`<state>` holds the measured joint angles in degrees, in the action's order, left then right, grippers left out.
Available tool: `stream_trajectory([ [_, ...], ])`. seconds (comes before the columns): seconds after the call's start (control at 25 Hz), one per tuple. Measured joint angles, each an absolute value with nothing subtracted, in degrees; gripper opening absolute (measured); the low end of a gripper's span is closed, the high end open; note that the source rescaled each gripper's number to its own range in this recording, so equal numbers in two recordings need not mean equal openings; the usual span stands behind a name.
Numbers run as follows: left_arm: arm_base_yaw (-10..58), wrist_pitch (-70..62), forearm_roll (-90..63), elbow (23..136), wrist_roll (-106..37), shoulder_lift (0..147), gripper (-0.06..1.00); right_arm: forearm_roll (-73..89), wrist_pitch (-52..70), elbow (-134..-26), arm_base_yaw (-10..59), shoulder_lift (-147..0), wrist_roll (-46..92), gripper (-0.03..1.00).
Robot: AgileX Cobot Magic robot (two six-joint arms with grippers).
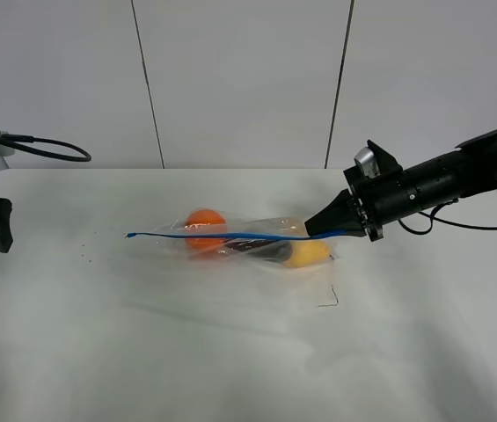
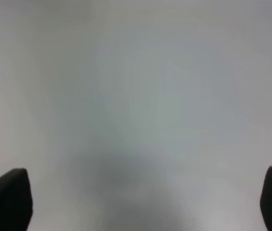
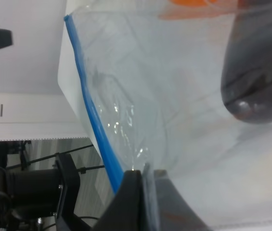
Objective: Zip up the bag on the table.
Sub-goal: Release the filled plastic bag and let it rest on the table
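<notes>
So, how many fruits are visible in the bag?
3: a yellow one beside the right gripper, a dark purple one in the middle, an orange one farthest from it. More may be hidden.

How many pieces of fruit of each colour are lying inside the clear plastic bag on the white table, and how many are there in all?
round orange fruit: 1
dark purple fruit: 1
yellow fruit: 1
Total inside the clear crinkly plastic zip bag: 3
</notes>
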<state>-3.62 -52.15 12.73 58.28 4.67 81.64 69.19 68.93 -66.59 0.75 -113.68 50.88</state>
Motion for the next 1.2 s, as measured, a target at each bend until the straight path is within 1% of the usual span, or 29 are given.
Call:
stream_trajectory([
  [0.2, -3.6, -52.1, 12.6, 57.1, 4.2, 75.0, 0.99, 68.8, 69.0, -66.6, 0.8, -113.7, 51.4, 0.00],
  [0.44, -3.7, -51.4, 12.6, 49.2, 5.8, 63.4, 0.99, 68.8, 69.0, -66.6, 0.8, -113.7, 51.5, 0.00],
  [0.72, -3.7, -51.0, 12.4, 40.0, 6.8, 43.3, 0.99, 68.8, 69.0, -66.6, 0.8, -113.7, 51.6, 0.00],
  [0.96, -3.7, -51.0, 10.8, 36.8, 6.9, 24.3, 0.99, 68.8, 69.0, -66.6, 0.8, -113.7, 51.6, 0.00],
  [1.2, -3.7, -52.9, 10.6, 34.3, 6.8, 9.7, 0.99, 68.8, 69.0, -66.6, 0.8, -113.7, 51.6, 0.00],
])
